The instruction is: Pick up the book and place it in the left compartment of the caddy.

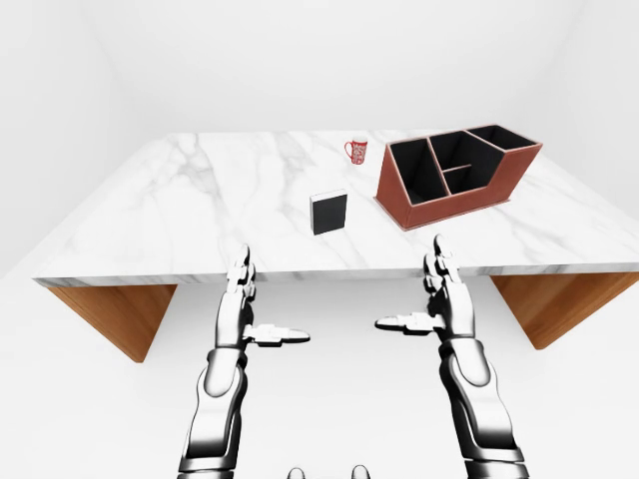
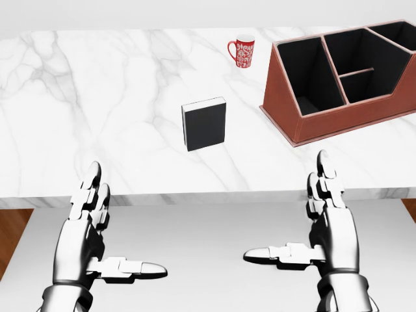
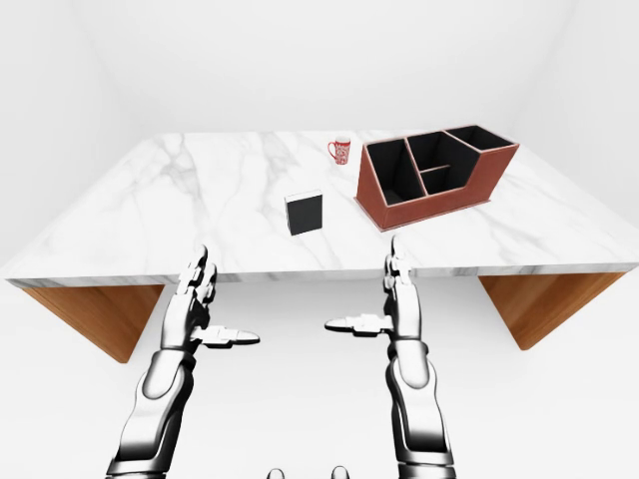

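A black book (image 2: 205,124) with white page edges stands upright on the marble table (image 2: 97,97), near its middle. To its right sits the reddish-brown caddy (image 2: 312,120) with black compartments; its left compartment (image 2: 302,71) is empty. Both silver hands hover below the table's near edge, apart from the book. My left hand (image 2: 114,227) is open, fingers straight and thumb out to the right. My right hand (image 2: 305,218) is open as well, thumb pointing left, and holds nothing.
A red patterned mug (image 2: 242,51) stands at the top of the head view, left of the caddy. The table's wooden supports (image 1: 120,314) show under the marble top at both sides. White floor lies below my hands.
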